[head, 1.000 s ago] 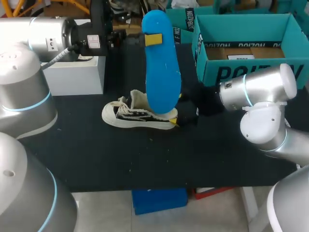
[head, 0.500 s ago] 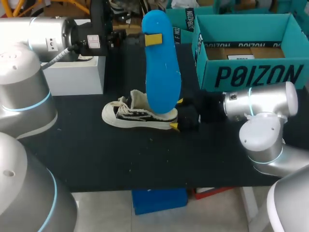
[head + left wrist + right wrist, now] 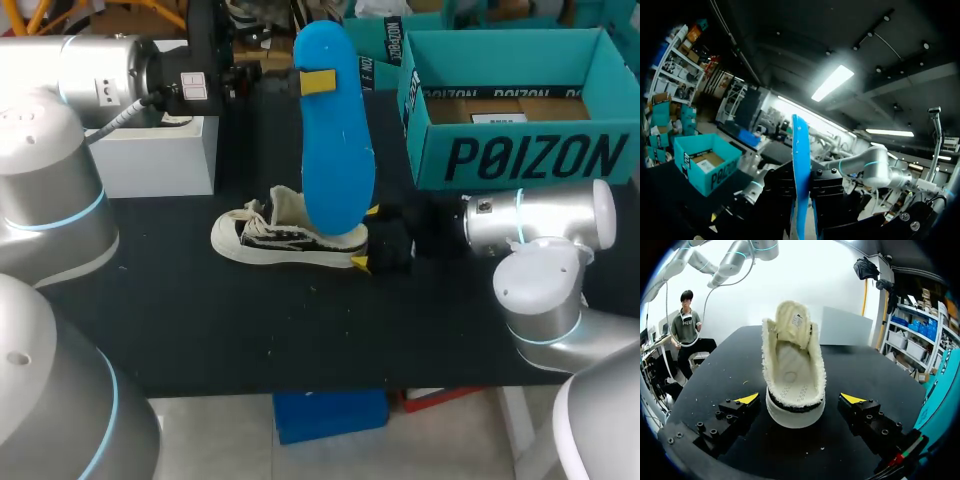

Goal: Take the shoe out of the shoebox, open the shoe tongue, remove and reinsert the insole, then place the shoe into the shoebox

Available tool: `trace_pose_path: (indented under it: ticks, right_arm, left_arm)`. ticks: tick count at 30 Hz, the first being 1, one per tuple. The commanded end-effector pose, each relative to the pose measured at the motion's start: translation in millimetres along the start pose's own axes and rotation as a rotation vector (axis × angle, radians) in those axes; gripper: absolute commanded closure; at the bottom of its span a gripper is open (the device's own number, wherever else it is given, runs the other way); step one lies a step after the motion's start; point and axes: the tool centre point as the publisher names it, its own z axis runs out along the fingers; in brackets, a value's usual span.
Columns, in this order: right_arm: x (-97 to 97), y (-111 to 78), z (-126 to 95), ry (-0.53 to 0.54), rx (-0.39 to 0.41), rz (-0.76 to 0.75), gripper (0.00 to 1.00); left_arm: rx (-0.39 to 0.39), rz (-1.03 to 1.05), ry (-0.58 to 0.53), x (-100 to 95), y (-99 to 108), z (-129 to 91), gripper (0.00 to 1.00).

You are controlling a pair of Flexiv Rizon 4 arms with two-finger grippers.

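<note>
While one left claw point(image 3: 802, 202) grips one insole point(image 3: 800, 145), one right claw point(image 3: 800, 399) gapes around one shoe point(image 3: 792, 360).

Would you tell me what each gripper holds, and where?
Left gripper: blue insole, clamped near one end. Right gripper: nothing; open either side of the shoe heel.

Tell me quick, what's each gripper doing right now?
Left gripper: closed on the blue insole, holding it upright.
Right gripper: open, fingers either side of the shoe heel, not touching it.
</note>
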Motion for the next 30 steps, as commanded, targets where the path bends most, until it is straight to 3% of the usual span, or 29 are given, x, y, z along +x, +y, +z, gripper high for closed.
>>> trace_pose_path:
  ticks: [1, 7, 13, 16, 19, 30]
  right_arm:
    - [0.0, 0.8, -2.1, 0.004, 0.012, 0.003, 0.00]
    - [-5.3, 6.9, -8.6, 0.038, 0.128, 0.005, 0.00]
    - [-15.1, 26.2, -16.6, 0.071, 0.323, -0.012, 0.00]
    - [-19.0, 35.3, -17.6, 0.098, 0.460, -0.017, 0.00]
    - [-22.5, 41.4, -16.1, 0.106, 0.525, -0.016, 0.00]
    - [-26.7, 51.5, 19.4, 0.151, 0.915, -0.016, 0.00]
  left_arm:
    - [0.002, 0.001, -0.004, 0.3, 1.2, 1.3, 1.00]
    - [0.002, 0.001, -0.004, 0.3, 1.2, 1.3, 1.00]
    - [0.002, 0.001, -0.004, 0.3, 1.2, 1.3, 1.00]
    - [0.002, 0.001, -0.004, 0.3, 1.2, 1.3, 1.00]
    - [0.002, 0.001, -0.004, 0.3, 1.2, 1.3, 1.00]
    - [0.002, 0.001, -0.004, 0.3, 1.2, 1.3, 1.00]
